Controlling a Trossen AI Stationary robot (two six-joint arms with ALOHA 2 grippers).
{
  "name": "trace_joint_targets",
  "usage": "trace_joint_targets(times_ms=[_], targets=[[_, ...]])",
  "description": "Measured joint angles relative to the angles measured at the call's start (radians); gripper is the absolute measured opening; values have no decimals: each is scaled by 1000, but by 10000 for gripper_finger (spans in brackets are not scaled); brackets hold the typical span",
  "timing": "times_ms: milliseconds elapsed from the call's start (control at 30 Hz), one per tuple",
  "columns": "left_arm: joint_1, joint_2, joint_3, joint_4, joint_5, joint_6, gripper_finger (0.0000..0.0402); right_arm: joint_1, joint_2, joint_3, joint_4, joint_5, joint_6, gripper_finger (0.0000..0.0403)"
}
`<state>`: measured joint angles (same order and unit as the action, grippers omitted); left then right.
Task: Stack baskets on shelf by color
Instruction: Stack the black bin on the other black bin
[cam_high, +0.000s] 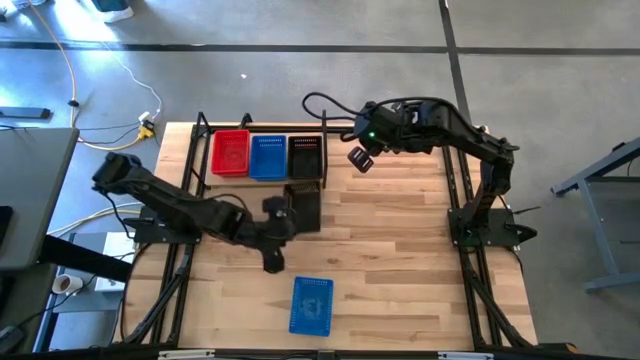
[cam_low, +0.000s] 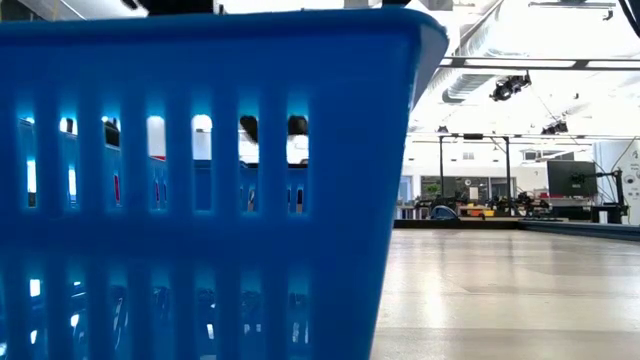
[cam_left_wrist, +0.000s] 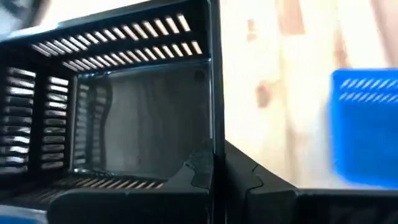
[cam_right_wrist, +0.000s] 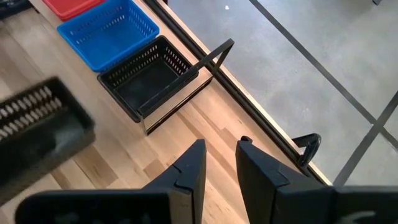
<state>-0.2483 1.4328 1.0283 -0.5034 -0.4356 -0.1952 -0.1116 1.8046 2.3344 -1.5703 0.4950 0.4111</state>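
Note:
A red basket (cam_high: 230, 152), a blue basket (cam_high: 267, 155) and a black basket (cam_high: 305, 155) stand side by side on the shelf (cam_high: 205, 160) at the table's far edge; the right wrist view shows them too, the black one (cam_right_wrist: 152, 74) nearest. A second black basket (cam_high: 305, 205) is in front of the shelf, with my left gripper (cam_high: 283, 215) shut on it. Another blue basket (cam_high: 311, 305) rests on its bottom near the table's front edge and fills the low view (cam_low: 200, 180). My right gripper (cam_right_wrist: 221, 162) hangs open, high beside the shelf's right end, touching nothing. My left gripper holds the second black basket by one side wall (cam_left_wrist: 214, 124). One finger (cam_left_wrist: 200, 169) is inside the basket and the other outside. The fingers come slanting down from the table's left. The basket's open side faces the wrist camera, and it appears lifted off the table.
The shelf's black tube frame, with an upright end bar (cam_right_wrist: 214, 56), borders the row of baskets. Bare wooden tabletop (cam_high: 400, 250) lies to the right of the held basket and around the loose blue one.

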Motion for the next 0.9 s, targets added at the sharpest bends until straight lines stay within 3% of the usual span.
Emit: trace_joint_targets(times_ms=[200, 333, 567, 900], targets=[[46, -85, -1, -32, -104, 122, 1, 0, 0, 0, 0, 0, 25, 75], [105, -114, -1, -55, -107, 195, 0, 0, 0, 0, 0, -1, 36, 75], [236, -116, -1, -72, -77, 316, 0, 0, 1, 0, 0, -6, 53, 75], [433, -115, -1, -29, 50, 441, 0, 0, 1, 0, 0, -6, 60, 75]])
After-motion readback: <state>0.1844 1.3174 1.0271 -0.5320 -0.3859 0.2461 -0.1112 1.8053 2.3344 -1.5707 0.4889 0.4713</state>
